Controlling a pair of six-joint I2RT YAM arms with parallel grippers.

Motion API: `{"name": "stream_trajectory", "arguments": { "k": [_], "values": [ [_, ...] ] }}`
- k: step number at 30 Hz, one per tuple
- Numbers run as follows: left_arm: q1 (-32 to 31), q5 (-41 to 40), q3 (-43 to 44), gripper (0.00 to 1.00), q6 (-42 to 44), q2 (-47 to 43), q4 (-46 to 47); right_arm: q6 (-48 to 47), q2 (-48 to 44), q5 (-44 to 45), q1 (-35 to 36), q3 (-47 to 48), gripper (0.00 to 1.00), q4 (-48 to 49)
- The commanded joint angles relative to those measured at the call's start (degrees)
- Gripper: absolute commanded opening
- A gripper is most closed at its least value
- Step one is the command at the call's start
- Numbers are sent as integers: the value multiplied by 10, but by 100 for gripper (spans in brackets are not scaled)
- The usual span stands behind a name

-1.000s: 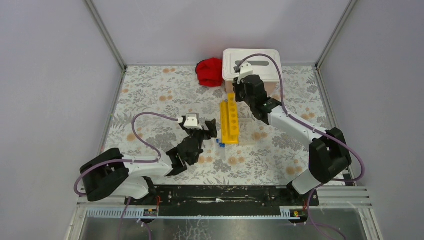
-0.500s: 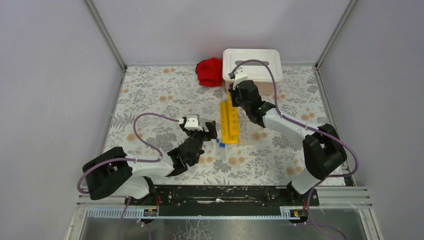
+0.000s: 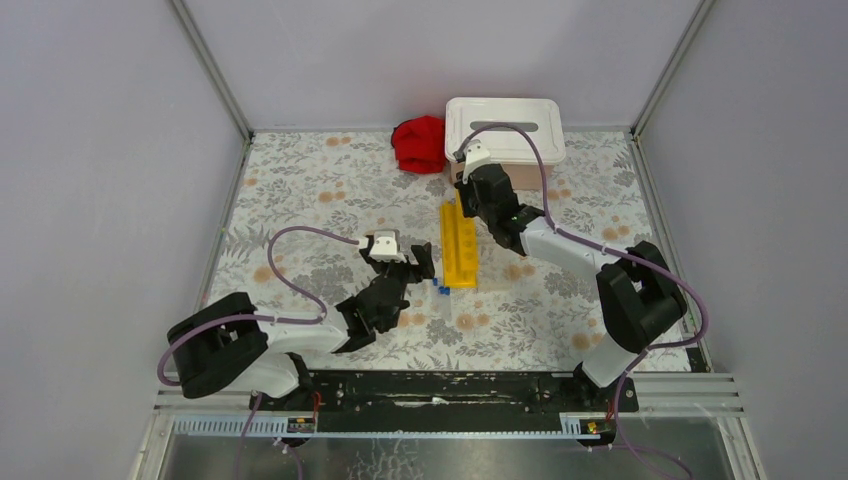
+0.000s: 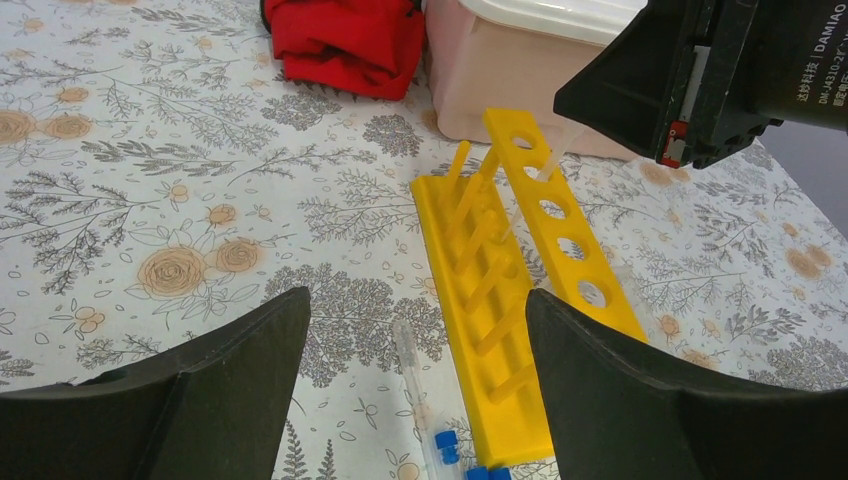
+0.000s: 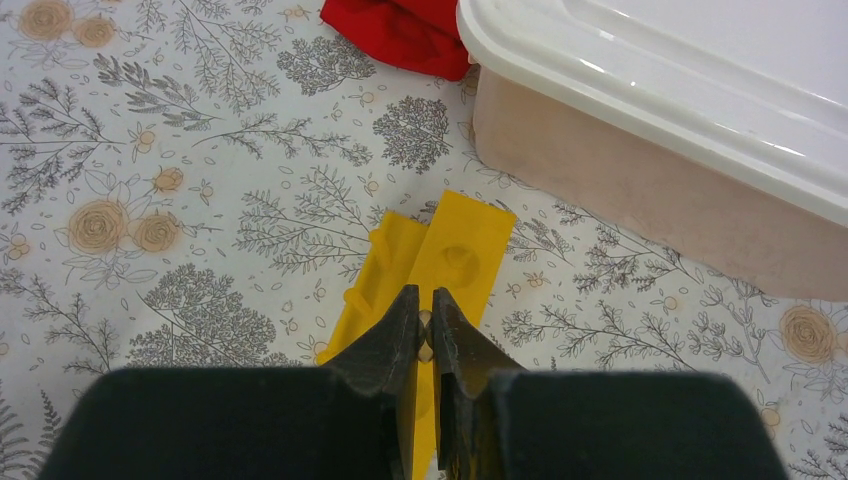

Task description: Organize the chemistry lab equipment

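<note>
Yellow rack (image 3: 459, 245) under right gripper (image 5: 426, 297), narrow around a clear tube (image 5: 427, 337); left gripper (image 4: 415, 305) wide, empty

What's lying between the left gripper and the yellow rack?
Small clear blue-capped tubes lie there on the table, beside the yellow rack's near end. The left wrist view shows them.

A crumpled red cloth (image 3: 420, 143) lies at the far edge of the table (image 3: 300, 190), close to the back wall (image 3: 400, 60). The table's cover is printed with grey leaves and orange flowers. Plain grey walls close in both sides too.
</note>
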Motion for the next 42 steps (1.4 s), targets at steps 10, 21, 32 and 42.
{"name": "stream_trajectory", "arguments": {
  "k": [10, 21, 32, 42],
  "values": [
    [-4, -18, -8, 87, -18, 13, 28, -10, 2, 19, 6, -17, 9, 39],
    [-4, -16, -2, 93, -22, 25, 19, -8, 5, 19, 7, -17, 41, 37],
    [16, 20, 64, 97, -61, 39, -117, -5, -27, 38, 7, 8, 50, 25],
    [140, 216, 166, 94, -157, 100, -301, 7, -60, 64, 7, 23, 54, 0]
  ]
}}
